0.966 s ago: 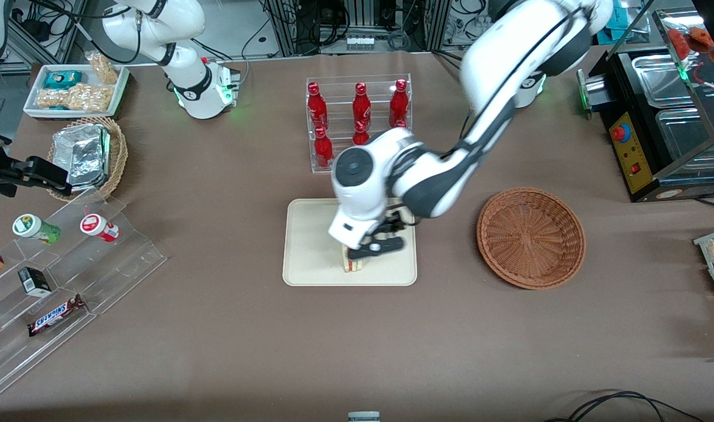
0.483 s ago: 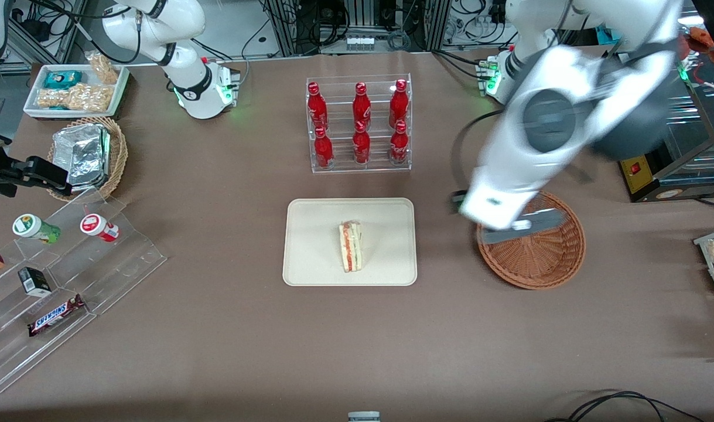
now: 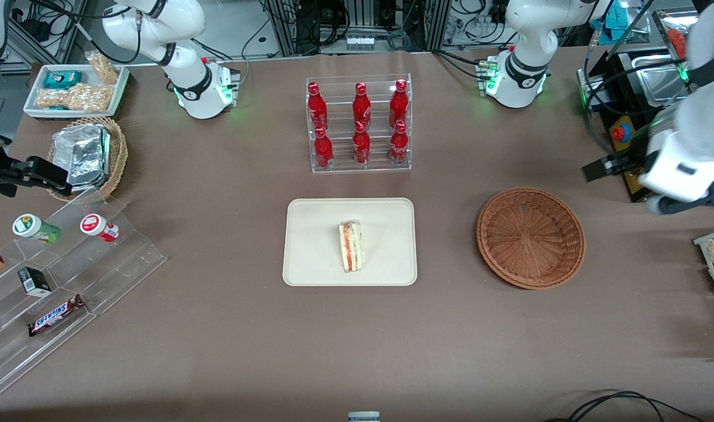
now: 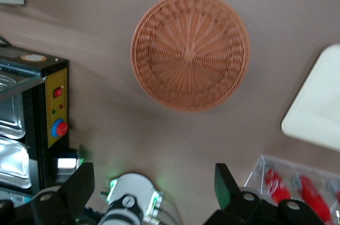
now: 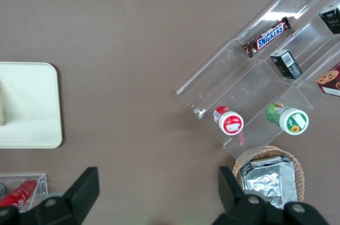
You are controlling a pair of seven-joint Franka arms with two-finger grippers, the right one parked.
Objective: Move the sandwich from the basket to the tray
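Note:
The sandwich (image 3: 351,247) lies on the cream tray (image 3: 315,234), filling side up, with nothing holding it. The reddish-brown wicker basket (image 3: 530,237) beside the tray is empty. My left gripper (image 3: 632,186) is open and empty. It is raised above the table at the working arm's end, past the basket and next to a black appliance. The left wrist view looks down on the empty basket (image 4: 190,57) and one corner of the tray (image 4: 317,105), with the gripper (image 4: 152,185) fingers spread wide. The sandwich does not show in that view.
A clear rack of red bottles (image 3: 359,123) stands farther from the camera than the tray. A black appliance (image 3: 641,140) stands close to the gripper. A tan basket of foil packs (image 3: 90,155), a white snack tray (image 3: 75,88) and an acrylic snack stand (image 3: 69,264) lie toward the parked arm's end.
My gripper let go of the sandwich on the tray, swung over the basket and rose away toward the working arm's end. The sandwich stays on the tray.

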